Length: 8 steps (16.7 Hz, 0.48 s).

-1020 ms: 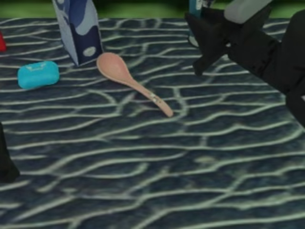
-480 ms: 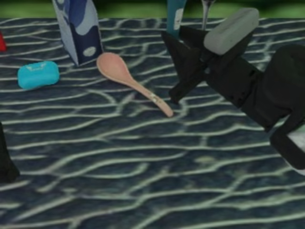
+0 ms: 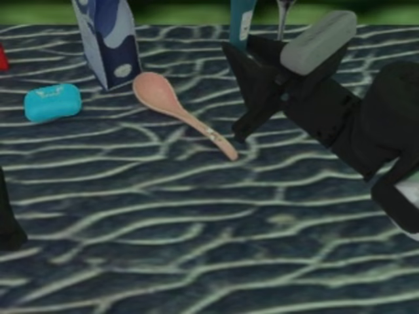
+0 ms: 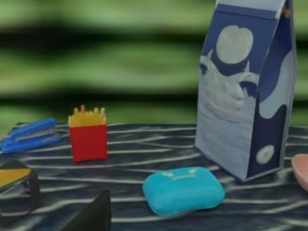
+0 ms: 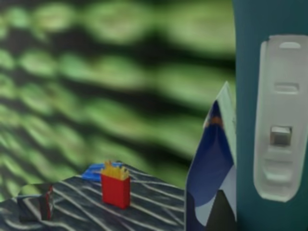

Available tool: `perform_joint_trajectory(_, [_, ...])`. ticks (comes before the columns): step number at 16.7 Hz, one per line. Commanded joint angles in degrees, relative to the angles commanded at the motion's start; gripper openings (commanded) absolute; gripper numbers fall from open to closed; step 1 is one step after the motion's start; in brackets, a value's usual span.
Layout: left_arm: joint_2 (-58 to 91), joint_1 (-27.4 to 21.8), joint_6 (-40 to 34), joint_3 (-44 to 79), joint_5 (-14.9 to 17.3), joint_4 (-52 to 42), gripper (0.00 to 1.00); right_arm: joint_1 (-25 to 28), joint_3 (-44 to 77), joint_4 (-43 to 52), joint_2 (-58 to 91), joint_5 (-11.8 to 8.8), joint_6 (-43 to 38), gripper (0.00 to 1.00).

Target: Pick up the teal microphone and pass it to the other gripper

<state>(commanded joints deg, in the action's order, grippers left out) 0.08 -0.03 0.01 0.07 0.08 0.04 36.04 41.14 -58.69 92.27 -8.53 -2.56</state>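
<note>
1. Location: the teal microphone stands upright at the far side of the counter, right of centre, rising from behind the right gripper. Only its handle shows. The head is out of sight.
2. Right gripper: its fingers appear closed on the microphone. The right wrist view shows the handle filling the near field. The contact point is hidden behind the gripper body in the top view.
3. Left gripper: parked at the left edge of the counter. It cannot be told whether it is open or closed.
4. Handling, as a judgement:
   - The microphone looks small, light and rigid, like hard plastic.
   - The smooth tapering handle may slip along its length under a weak grip.
   - The raised white strip gives an uneven face, so pads bear better on the plain teal sides.
5. Where to hold, as a judgement: the receiving gripper should take the free stretch of handle, well apart from the holding fingers and square across the axis.
6. Count:
   - One microphone.
   - Two grippers.
   - One pink spoon.
   - One cyan soap block.
   - One blue carton.
   - One red box of fries.
   - One blue stapler.
</note>
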Motion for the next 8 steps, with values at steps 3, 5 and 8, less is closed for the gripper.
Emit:
perform_joint_trajectory(3, [3.67,-1.17,0.43,3.00,3.17,1.77,1.00,0.00,0.00,0.00,0.00,0.00,0.00,0.00])
perform_joint_trajectory(5, [9.24,-2.62,1.01,6.95,7.30,4.09,1.00,0.00,0.00,0.00,0.00,0.00,0.00,0.00])
perform_joint_trajectory(8, [21.98,-5.36,2.14,14.45,15.24,8.41,1.00,0.00,0.00,0.00,0.00,0.00,0.00,0.00])
